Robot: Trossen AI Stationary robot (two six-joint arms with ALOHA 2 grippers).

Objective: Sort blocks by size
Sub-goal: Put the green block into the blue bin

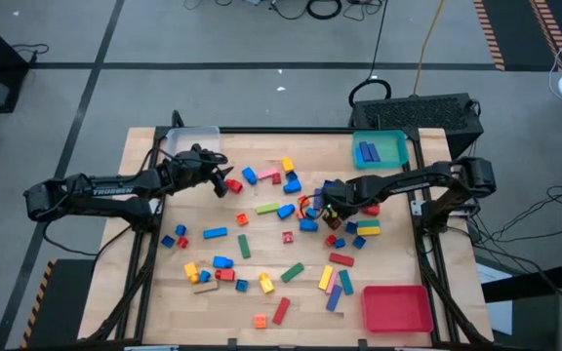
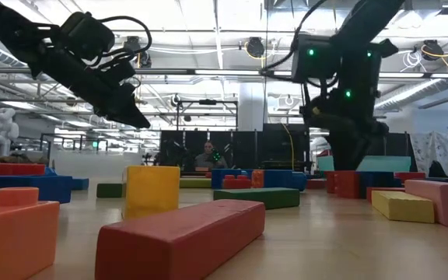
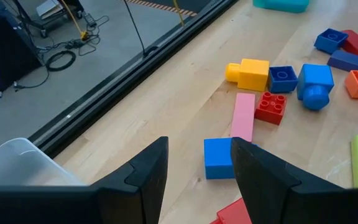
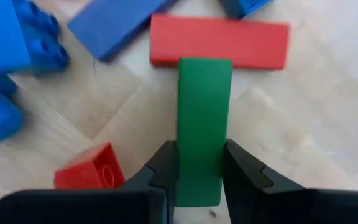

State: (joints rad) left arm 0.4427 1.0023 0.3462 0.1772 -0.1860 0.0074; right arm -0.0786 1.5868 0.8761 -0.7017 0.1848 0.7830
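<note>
Many small plastic blocks (image 1: 291,210) in red, blue, yellow, green, orange and pink lie scattered on the wooden table. My right gripper (image 1: 322,207) is low over the pile at centre right, shut on a green bar (image 4: 204,118). My left gripper (image 1: 220,178) is open and empty, raised above the table (image 2: 131,109) near the far left. A blue cube (image 3: 218,158) and a pink bar (image 3: 243,116) lie on the table just past its fingers (image 3: 148,171). My right gripper pinches the green bar's two long sides (image 4: 199,165) between its two fingers, near the bar's near end. The bar sticks out ahead of the fingertips, and its far end reaches a red bar (image 4: 219,40). Whether it rests on the table I cannot tell.
A clear tray (image 1: 193,141) stands at the far left, beside my left gripper. A teal tray (image 1: 381,148) with blue blocks stands at the far right, and a red tray (image 1: 396,308) at the near right. A person shows in the room behind (image 2: 207,155).
</note>
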